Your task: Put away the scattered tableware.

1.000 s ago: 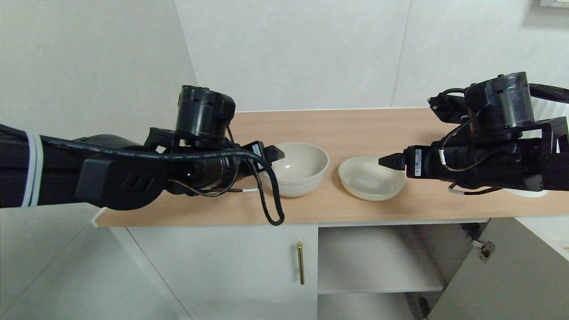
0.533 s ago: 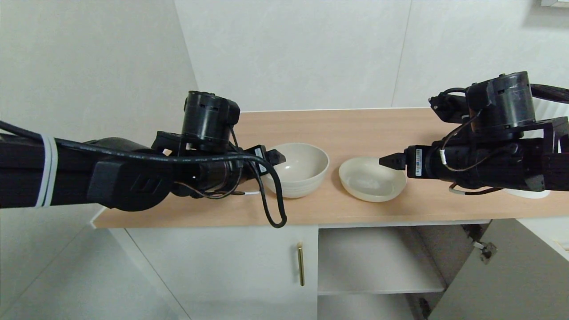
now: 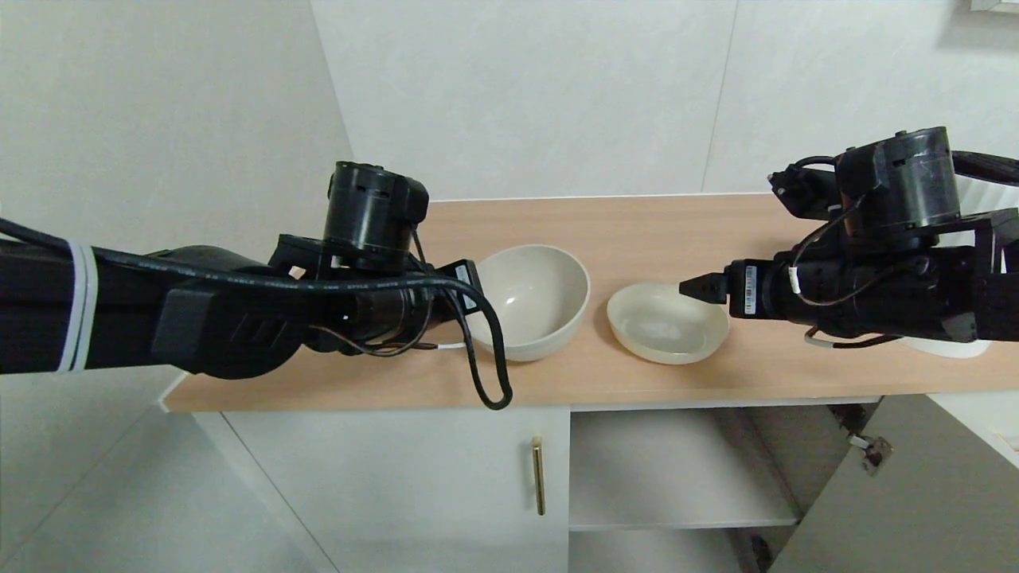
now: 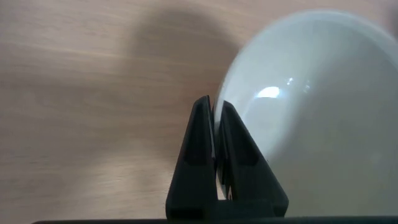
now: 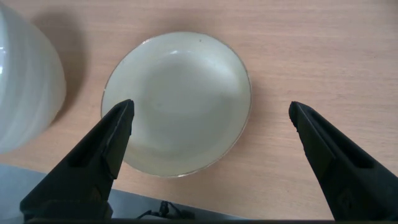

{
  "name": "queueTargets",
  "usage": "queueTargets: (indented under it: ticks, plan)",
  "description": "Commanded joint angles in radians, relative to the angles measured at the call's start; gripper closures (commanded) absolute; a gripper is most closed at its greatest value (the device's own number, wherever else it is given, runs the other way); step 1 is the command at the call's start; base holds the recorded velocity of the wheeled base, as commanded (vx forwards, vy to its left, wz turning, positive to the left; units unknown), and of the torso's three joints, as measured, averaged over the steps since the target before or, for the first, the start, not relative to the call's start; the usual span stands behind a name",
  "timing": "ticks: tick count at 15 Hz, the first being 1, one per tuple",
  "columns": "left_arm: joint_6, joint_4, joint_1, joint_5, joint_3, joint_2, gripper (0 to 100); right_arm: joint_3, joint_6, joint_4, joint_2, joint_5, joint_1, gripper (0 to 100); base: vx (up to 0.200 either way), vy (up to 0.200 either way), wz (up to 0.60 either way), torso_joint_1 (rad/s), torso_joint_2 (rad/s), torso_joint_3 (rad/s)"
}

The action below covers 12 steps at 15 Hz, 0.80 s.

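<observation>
In the head view, my left pincer point(image 3: 476, 276) is clamped on the 9 o'clock rim of the deep bowl point(image 3: 535, 298). The bowl is tilted, its gripped side pressed down, and its underside looks to touch the table point(image 3: 637, 223). At the bowl's 3 o'clock, just beside it but apart, the shallow dish point(image 3: 667, 322) lies flat on the table. My right pincer point(image 3: 692, 288) hangs over the dish's 3 o'clock rim, and I cannot tell from here whether it touches. A white object point(image 3: 947, 346) sits on the table behind that arm. Under the table, at the dish's 6 o'clock, the cupboard stands open onto a bare shelf point(image 3: 677, 477). The shut door beside it has a brass handle point(image 3: 539, 471).

In the left wrist view, my left pincer point(image 4: 214, 115) has its two fingers point(image 4: 200, 134) pressed close, with the deep bowl's point(image 4: 311, 112) thin rim pinched between them, one finger inside and one outside. The table point(image 4: 93, 93) lies beyond.

In the right wrist view, my right pincer point(image 5: 210, 106) is spread wide with nothing in it. Its fingers point(image 5: 112, 146) straddle the shallow dish point(image 5: 180, 130), one past each side of the rim. The deep bowl's point(image 5: 25, 81) ribbed wall stands just beside the dish on the table point(image 5: 323, 50).
</observation>
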Motion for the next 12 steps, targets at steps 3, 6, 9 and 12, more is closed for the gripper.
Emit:
queueTargets:
  ticks: [3, 6, 9, 12]
  plan:
    - [0.000, -0.001, 0.001, 0.001, -0.001, -0.012, 100, -0.007, -0.001, 0.001, 0.015, -0.024, 0.001, 0, 0.000, 0.000, 0.00, 0.000, 0.00, 0.000]
    - [0.000, -0.001, 0.001, 0.001, -0.001, -0.018, 100, -0.024, -0.004, -0.001, 0.075, -0.135, 0.001, 0, 0.000, 0.000, 0.00, 0.000, 0.00, 0.000]
    - [0.000, -0.001, 0.001, 0.001, -0.001, -0.018, 100, -0.032, -0.007, -0.001, 0.120, -0.182, 0.007, 0, 0.000, 0.000, 0.00, 0.000, 0.00, 0.000]
    - [0.000, -0.001, 0.001, 0.001, -0.001, -0.018, 100, -0.032, -0.007, -0.001, 0.141, -0.190, 0.014, 0, 0.000, 0.000, 0.00, 0.000, 0.00, 0.000]
